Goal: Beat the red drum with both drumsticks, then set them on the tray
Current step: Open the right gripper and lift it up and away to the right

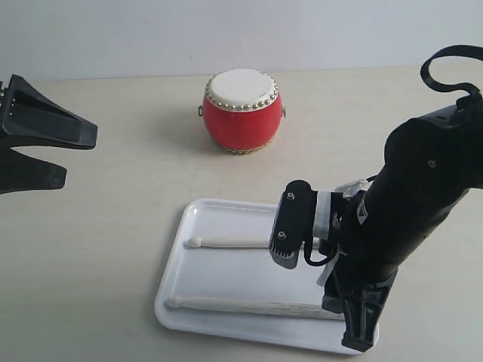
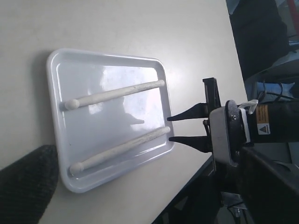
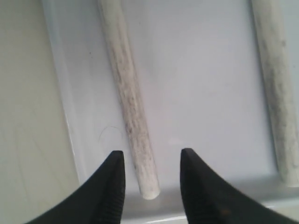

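Nearest you, the right end effector [image 3: 150, 179] hangs open over the handle end of one stick [image 3: 131, 107] — fingers straddling it, not touching. Both sticks lie flat in the tray [image 1: 198, 286], the other stick [image 3: 275, 88] off to one side. Your left end effector [image 1: 56, 154] stands open, well clear. The drum [image 1: 241, 111] sits beyond on the worktop [image 1: 98, 226]. The right arm hides the sticks' handle ends.

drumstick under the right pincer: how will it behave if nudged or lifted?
Likely rolls: the drumstick is a round shaft lying loose on the glossy tray. Probably stiff and light, being slim wood. The right pincer straddles only its butt end, so it may pivot.
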Robot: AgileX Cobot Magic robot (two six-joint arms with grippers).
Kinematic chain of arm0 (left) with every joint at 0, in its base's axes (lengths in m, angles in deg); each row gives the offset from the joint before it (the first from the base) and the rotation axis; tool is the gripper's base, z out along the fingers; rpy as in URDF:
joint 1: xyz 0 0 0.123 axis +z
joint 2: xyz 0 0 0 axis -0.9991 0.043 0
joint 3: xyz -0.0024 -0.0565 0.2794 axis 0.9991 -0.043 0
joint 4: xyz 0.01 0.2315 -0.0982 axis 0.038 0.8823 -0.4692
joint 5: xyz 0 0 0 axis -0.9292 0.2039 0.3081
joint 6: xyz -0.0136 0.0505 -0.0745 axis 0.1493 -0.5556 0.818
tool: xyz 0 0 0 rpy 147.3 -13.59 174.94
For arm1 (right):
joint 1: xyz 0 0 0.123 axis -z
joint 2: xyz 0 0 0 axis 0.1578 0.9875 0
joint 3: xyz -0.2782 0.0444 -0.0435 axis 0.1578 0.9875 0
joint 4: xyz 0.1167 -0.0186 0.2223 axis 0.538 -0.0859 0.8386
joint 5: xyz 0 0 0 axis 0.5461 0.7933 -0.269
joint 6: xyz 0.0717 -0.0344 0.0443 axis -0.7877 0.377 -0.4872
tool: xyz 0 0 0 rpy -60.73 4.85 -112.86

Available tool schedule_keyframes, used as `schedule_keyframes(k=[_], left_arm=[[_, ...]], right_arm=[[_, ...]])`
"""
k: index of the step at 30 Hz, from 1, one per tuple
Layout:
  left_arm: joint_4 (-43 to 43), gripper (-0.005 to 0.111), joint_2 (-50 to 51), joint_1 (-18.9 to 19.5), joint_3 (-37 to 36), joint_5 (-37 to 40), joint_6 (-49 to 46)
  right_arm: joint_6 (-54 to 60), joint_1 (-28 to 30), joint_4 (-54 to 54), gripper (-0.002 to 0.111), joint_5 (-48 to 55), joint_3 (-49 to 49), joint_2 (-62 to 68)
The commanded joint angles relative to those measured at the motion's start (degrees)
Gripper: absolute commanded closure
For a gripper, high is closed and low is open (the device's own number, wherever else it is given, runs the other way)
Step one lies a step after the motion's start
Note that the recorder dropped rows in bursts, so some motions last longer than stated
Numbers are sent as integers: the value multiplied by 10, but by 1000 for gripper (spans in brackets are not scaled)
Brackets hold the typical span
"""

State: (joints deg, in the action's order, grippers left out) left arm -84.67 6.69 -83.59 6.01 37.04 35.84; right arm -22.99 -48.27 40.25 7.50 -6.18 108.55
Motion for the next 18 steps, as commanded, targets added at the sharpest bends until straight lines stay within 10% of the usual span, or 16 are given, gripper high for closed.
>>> schedule_keyframes(k=[1, 7, 18], left_arm=[[-3, 22, -5, 1, -3, 4, -10], [15, 104, -5, 1, -3, 2, -20], [29, 107, -13, 1, -3, -40, -47]], right_arm=[[-19, 2, -1, 79, 4, -2, -22], [-56, 2, 20, 97, -10, -2, -49], [-182, 3, 25, 108, -76, -2, -107]])
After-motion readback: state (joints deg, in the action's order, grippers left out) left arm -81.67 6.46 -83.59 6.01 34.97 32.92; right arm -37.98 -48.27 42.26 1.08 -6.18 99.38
